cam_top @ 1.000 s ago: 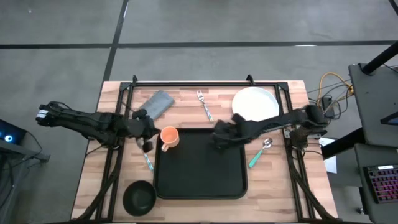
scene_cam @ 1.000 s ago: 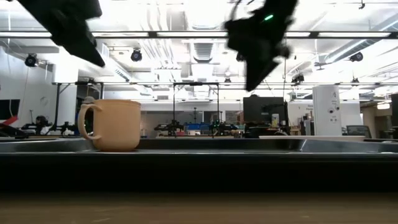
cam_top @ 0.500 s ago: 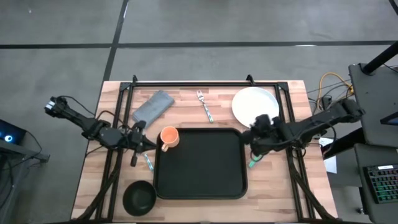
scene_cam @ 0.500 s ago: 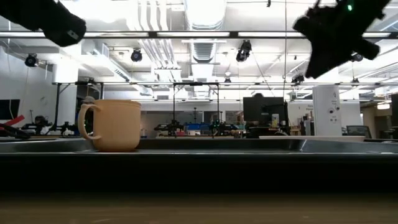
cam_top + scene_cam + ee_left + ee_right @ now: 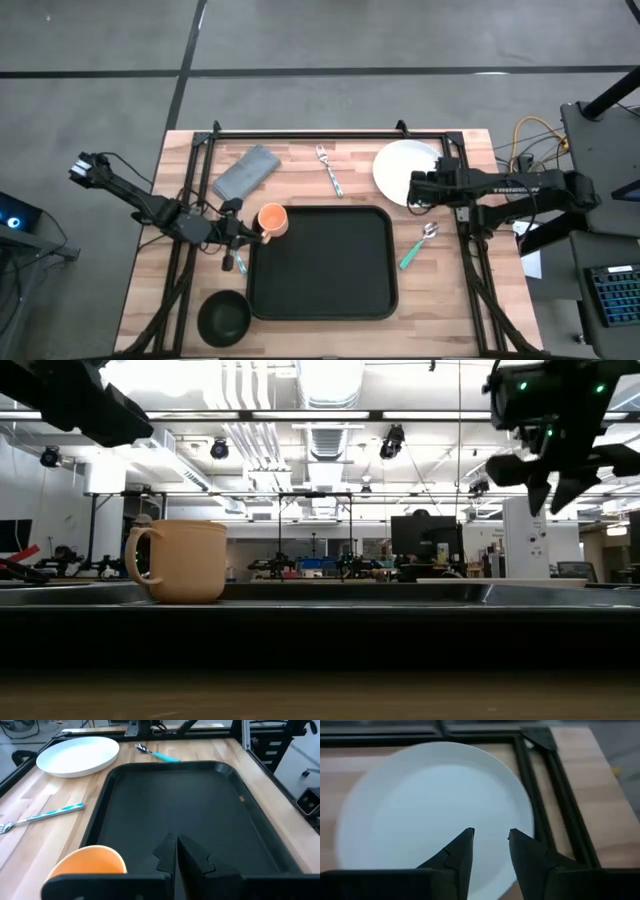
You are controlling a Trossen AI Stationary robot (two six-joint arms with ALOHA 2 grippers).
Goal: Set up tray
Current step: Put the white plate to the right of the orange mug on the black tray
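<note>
Tray (image 5: 322, 262) sits at the lower centre of the high view on the wooden surface (image 5: 300, 165), with only an orange mug (image 5: 272, 221) set in its upper-left corner. By the look of it, the setup has barely begun: the rest of the tray floor is bare.

Waiting outside the tray are a white plate (image 5: 400, 165) at upper right, a fork (image 5: 328, 168) at upper centre, a grey napkin (image 5: 246, 171) at upper left, a teal-handled spoon (image 5: 417, 246) just beside the tray's right edge, a black bowl (image 5: 224, 317) at lower left, and another teal-handled utensil (image 5: 238, 262) by the tray's left edge, partly hidden under the arm.

Right gripper (image 5: 490, 842) hovers above the near part of the plate, jaws parted and holding nothing; the plate looks the likely next piece to go. Left gripper (image 5: 176, 851) waits just left of the mug, its fingers pressed together and empty.

Judged from this layout, one item is placed and six remain on the surface.
</note>
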